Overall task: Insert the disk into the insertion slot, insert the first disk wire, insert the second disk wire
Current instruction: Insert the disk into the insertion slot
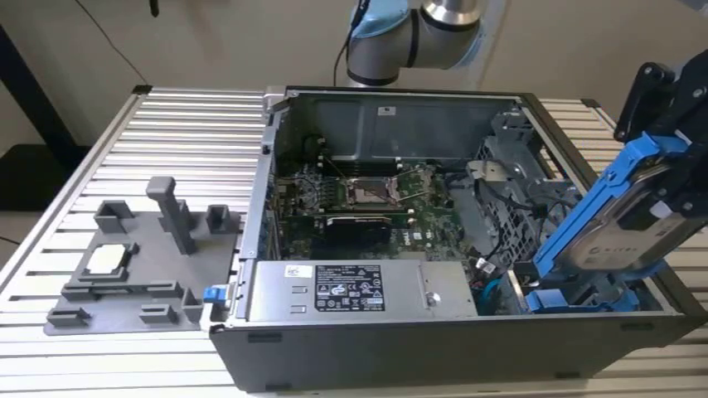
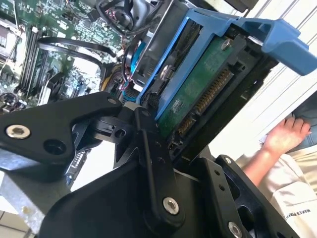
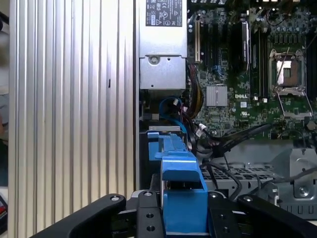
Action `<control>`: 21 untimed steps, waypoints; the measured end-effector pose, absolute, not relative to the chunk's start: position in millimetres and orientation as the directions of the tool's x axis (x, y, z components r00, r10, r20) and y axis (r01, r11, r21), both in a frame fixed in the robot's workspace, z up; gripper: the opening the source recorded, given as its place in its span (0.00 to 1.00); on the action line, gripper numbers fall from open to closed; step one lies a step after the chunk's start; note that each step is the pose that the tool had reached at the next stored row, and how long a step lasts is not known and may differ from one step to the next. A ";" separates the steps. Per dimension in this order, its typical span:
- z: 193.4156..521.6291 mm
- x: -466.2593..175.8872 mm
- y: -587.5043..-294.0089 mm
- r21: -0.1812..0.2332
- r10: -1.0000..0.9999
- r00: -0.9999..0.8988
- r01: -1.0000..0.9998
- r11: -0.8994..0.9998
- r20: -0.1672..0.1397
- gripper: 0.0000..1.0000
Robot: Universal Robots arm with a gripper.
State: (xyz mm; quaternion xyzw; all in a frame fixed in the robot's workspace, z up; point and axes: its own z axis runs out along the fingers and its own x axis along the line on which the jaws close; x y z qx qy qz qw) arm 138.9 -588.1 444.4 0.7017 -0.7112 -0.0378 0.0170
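The disk (image 1: 619, 224), a silver-grey drive in a bright blue frame, hangs steeply tilted over the open computer case's corner on the exterior view's right. My gripper (image 1: 666, 186) is shut on its upper part. The disk's lower end reaches down to the insertion slot (image 1: 531, 294), a bay in the grey drive cage. In the second wrist view the disk's green circuit side (image 2: 198, 99) sits between the black fingers (image 2: 148, 144). The first wrist view has the blue frame (image 3: 181, 193) clamped in my gripper (image 3: 184, 210). Blue wires (image 3: 171, 106) curl beside the slot.
A grey power-supply box (image 1: 354, 290) lies along the case's front, with the green motherboard (image 1: 366, 199) behind it. A grey fixture plate (image 1: 133, 265) with posts rests on the slatted table to the exterior view's left. A person's hand (image 2: 285, 136) is in the second wrist view.
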 end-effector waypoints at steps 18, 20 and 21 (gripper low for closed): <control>436.2 138.9 -587.8 0.078 -0.999 -0.015 -0.997 0.012 -0.029 0.32; 435.2 138.9 -587.7 0.078 -0.999 -0.015 -0.997 0.012 -0.029 0.32; 434.5 138.8 -587.7 0.078 -0.999 -0.015 -0.997 0.012 -0.029 0.32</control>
